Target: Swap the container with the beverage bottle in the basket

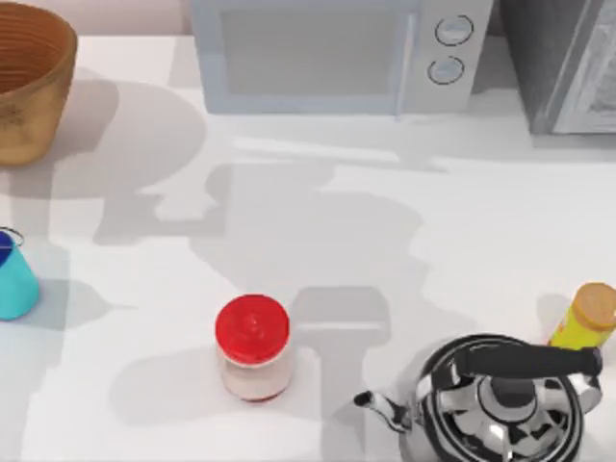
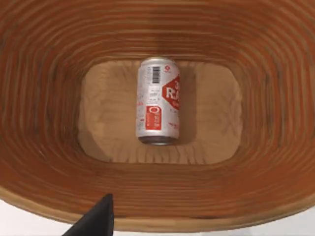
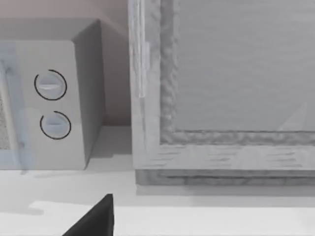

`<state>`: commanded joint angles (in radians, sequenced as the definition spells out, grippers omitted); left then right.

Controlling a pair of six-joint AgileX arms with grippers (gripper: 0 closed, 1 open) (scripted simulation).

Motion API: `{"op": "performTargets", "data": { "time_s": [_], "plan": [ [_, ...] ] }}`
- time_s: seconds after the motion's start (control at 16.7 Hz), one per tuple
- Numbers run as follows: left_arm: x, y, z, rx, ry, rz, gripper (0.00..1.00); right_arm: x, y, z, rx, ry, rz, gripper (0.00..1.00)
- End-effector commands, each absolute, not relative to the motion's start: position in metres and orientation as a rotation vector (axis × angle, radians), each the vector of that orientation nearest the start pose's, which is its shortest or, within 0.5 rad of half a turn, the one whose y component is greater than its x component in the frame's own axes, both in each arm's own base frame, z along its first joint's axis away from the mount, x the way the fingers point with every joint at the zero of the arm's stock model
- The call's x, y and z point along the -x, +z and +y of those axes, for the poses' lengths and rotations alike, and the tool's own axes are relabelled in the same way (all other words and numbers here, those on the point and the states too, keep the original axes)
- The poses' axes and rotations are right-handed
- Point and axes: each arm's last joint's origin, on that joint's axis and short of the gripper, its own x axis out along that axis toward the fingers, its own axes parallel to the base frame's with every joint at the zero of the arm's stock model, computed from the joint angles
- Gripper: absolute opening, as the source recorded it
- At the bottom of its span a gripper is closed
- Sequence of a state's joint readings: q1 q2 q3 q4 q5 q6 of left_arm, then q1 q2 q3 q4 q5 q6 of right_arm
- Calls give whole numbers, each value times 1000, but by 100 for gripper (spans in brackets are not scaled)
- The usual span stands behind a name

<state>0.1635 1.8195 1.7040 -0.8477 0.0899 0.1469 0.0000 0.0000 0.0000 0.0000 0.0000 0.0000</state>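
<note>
Starting at the far left of the table: the basket (image 1: 29, 82) sits in the back left corner, and the left wrist view looks straight down into it, where the beverage bottle (image 2: 158, 101), which reads here as a white and red can, lies on its side flat on the basket floor (image 2: 211, 123), about in the middle and touching no wall. The left gripper (image 2: 96, 219) hangs over the near rim, with one dark fingertip in sight, so I cannot tell whether its jaws are apart or together; nothing is seen held. Down the left edge, the container (image 1: 14, 279), cyan with a dark blue rim, stands on the table well apart from the basket. So, judging by how things lie, the swap is at its opening step: the bottle is not yet lifted out, the container is not yet in. Moving right, a red-lidded jar (image 1: 253, 346) stands front and centre, the microwave (image 1: 332, 53) at the back, then a shiny kettle (image 1: 500, 399) and a yellow bottle (image 1: 587, 318) at the front right. The right gripper (image 3: 93, 219) is parked near the back right, facing the microwave's dials and a grey cabinet (image 3: 221, 88); its jaws I cannot tell either.
</note>
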Motion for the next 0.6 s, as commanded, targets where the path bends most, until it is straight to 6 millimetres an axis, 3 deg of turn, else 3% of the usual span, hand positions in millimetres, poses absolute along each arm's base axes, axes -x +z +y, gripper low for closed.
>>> {"op": "performTargets", "data": {
  "time_s": [0.3, 0.6],
  "plan": [
    [-467, 247, 93, 12, -22, 1142, 100, -106, 160, -1, 0, 0, 0, 100],
    [-501, 195, 107, 28, -45, 1250, 100, -106, 160, -1, 0, 0, 0, 100]
  ]
}}
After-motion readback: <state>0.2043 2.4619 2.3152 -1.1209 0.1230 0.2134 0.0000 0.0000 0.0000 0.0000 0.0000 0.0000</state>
